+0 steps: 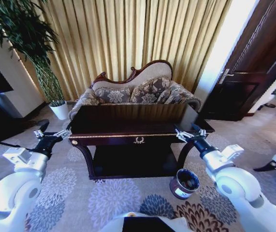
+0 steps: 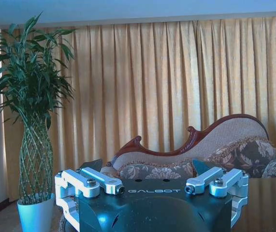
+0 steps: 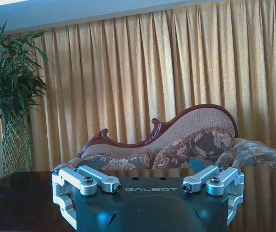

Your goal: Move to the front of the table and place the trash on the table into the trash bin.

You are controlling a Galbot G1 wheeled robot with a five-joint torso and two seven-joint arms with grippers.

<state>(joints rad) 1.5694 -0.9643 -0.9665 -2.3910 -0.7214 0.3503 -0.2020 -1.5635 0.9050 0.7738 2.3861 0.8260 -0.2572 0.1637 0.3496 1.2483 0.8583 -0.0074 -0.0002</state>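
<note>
The dark glossy table (image 1: 113, 137) stands straight ahead, its top mirroring the curtain. The trash is in view. The small round dark trash bin (image 1: 185, 183) sits on the carpet by the table's front right leg, just under my right forearm. My left gripper (image 1: 50, 131) hovers open at the table's left front corner, empty. My right gripper (image 1: 190, 131) is open and empty over the right front corner. In the right wrist view the right gripper (image 3: 150, 166) looks across the tabletop (image 3: 21, 203); in the left wrist view the left gripper (image 2: 147, 166) faces the sofa.
A patterned sofa (image 1: 138, 92) stands close behind the table before gold curtains. A tall plant in a white pot (image 1: 59, 110) is at the back left, a dark door (image 1: 254, 72) at the right. Flowered carpet (image 1: 108, 198) lies open in front.
</note>
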